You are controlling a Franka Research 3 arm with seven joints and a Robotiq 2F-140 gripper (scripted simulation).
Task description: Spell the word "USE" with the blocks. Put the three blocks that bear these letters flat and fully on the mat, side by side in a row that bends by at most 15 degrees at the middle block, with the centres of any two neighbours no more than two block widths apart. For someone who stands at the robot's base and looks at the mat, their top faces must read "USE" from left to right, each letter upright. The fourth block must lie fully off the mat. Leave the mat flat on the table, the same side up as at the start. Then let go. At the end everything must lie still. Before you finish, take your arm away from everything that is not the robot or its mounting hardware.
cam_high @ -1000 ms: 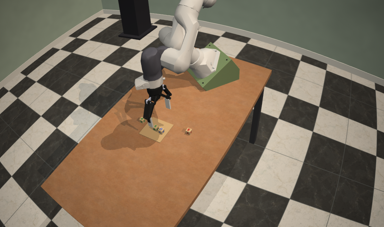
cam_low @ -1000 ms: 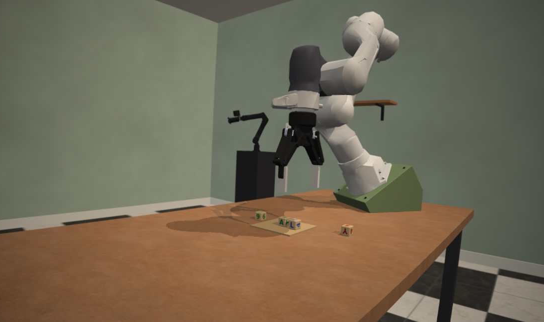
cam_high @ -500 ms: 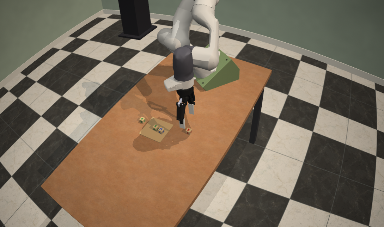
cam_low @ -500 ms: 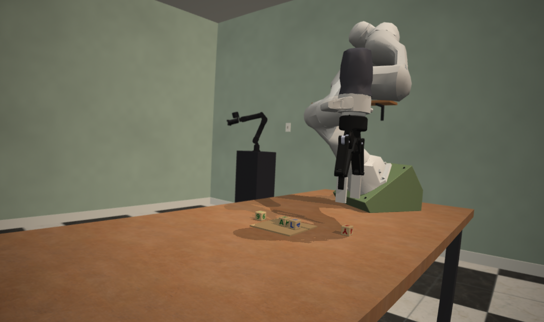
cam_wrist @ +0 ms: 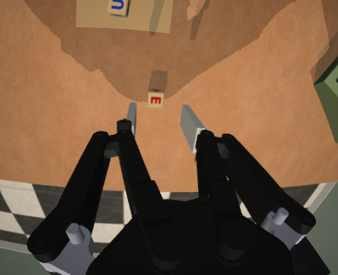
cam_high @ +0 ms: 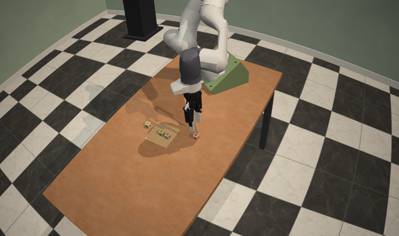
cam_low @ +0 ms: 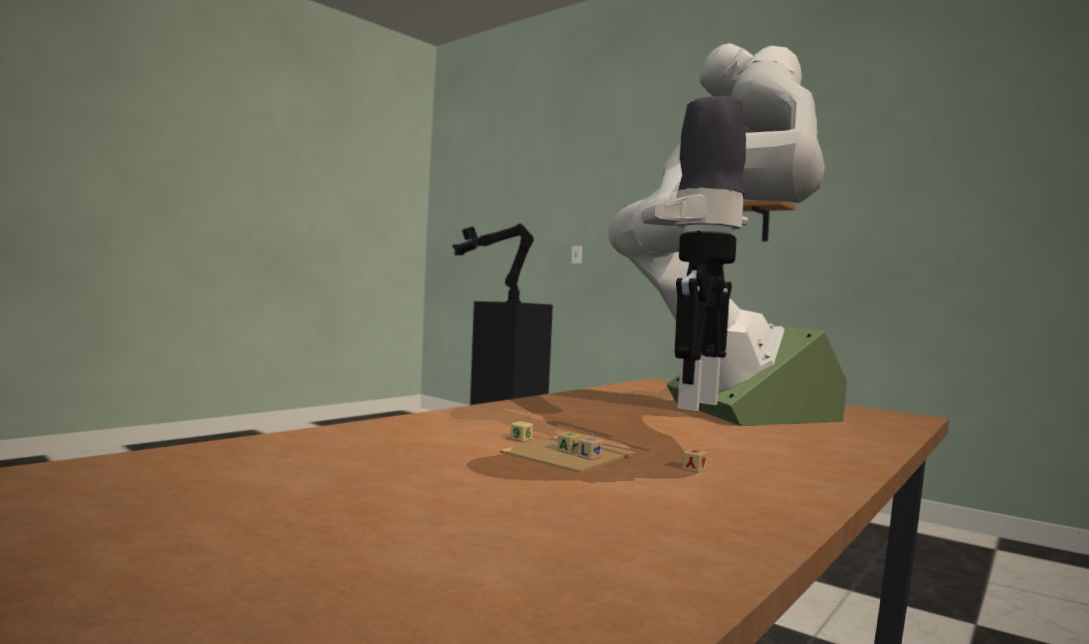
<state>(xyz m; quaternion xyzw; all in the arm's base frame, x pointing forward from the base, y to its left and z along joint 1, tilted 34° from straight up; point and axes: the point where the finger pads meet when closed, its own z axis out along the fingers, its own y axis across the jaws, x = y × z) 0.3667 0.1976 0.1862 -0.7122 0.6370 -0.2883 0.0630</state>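
Note:
The tan mat (cam_high: 161, 136) lies on the table, and also shows in the wrist view (cam_wrist: 142, 12). On it, side by side, sit the block with a green S (cam_high: 161, 132) and the block with a blue U (cam_high: 167, 135) (cam_wrist: 118, 5). The block with a red E (cam_high: 196, 135) (cam_low: 694, 460) (cam_wrist: 155, 99) lies on the bare table, to the right of the mat. The block with a green P (cam_high: 147, 124) (cam_low: 521, 431) lies off the mat on its other side. My gripper (cam_high: 194, 124) (cam_low: 700, 396) (cam_wrist: 159, 114) hangs well above the table near the E block, fingers partly apart and empty.
The arm's green base wedge (cam_high: 227, 76) stands at the far end of the table. The table's right edge runs a good way beyond the E block. A black pedestal (cam_low: 510, 352) stands on the floor behind the table.

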